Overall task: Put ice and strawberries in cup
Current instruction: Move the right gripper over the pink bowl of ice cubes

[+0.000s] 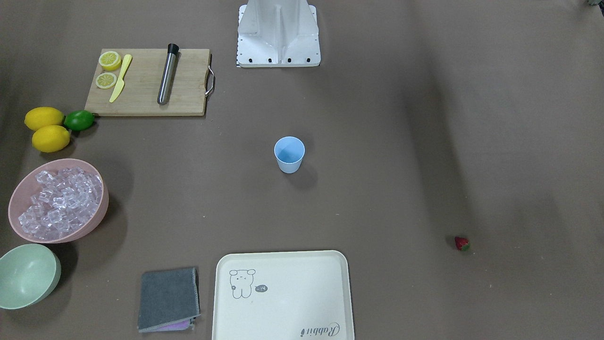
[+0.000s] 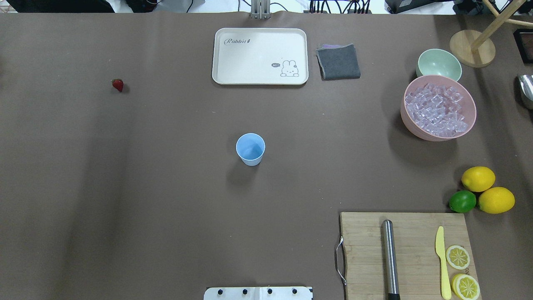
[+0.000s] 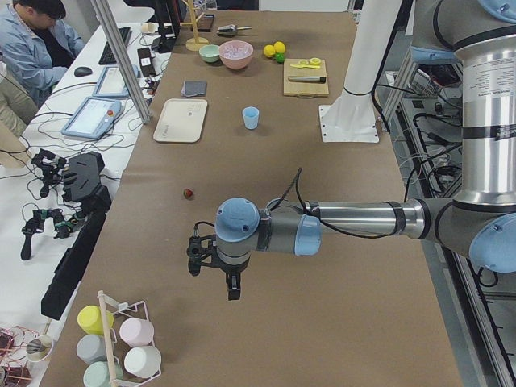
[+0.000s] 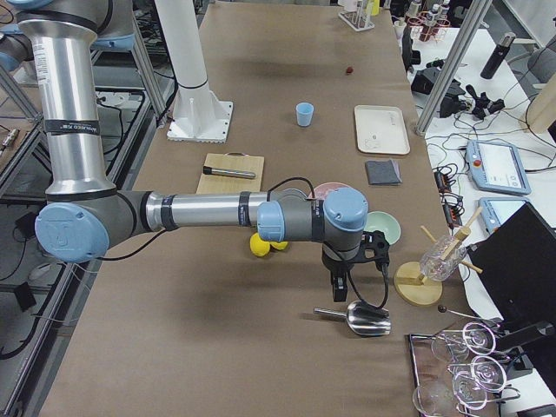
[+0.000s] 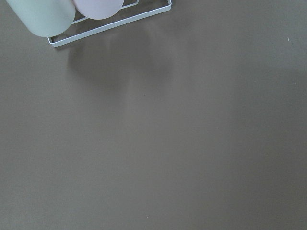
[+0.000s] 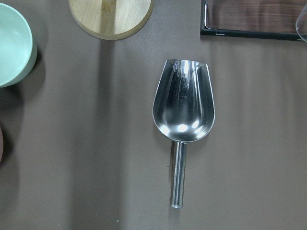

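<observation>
Right pincer [image 4: 340, 283] poised above steel scoop [image 6: 183, 103] at table end. Whether its fingers are apart or together cannot be told, and same for left pincer [image 3: 232, 289]. Best grip is probably mid-handle, scoop kept level. Cup [image 2: 250, 148] mid-table, empty; ice [image 2: 436, 109] heaped in pink bowl [image 2: 407, 121]; strawberry [image 2: 118, 85] alone on robot's left, well apart from cup.

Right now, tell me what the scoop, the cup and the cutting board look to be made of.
Scoop: metal, likely polished steel, since its bowl mirrors bright highlights. Cup: probably plastic, a matte light blue with a thin, even wall and no glare. Cutting board: wood or bamboo with a dull finish, as pale grain lines run along its length.
</observation>
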Tool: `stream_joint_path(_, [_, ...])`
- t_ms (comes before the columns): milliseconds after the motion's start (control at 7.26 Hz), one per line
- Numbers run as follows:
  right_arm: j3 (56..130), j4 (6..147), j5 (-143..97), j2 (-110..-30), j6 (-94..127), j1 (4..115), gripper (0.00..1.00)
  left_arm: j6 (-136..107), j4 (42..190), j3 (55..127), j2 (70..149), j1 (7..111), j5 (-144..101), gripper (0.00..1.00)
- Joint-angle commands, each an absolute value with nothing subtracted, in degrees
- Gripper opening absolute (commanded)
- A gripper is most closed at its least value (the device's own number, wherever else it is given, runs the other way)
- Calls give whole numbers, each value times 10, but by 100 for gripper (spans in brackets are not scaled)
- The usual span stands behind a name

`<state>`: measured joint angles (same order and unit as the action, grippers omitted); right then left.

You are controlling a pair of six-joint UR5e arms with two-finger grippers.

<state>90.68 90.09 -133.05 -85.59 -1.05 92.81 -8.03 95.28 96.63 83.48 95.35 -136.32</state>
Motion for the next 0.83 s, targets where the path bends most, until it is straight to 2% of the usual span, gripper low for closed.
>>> stream_joint_path(0, [907,901,-1332,-855,-11,928,100,-80,953,965,835,954,-1363,97])
stream_joint_path(689, [902,906,-1332,-838,-8,914,100,-80,955,962,837,954,-1363,97])
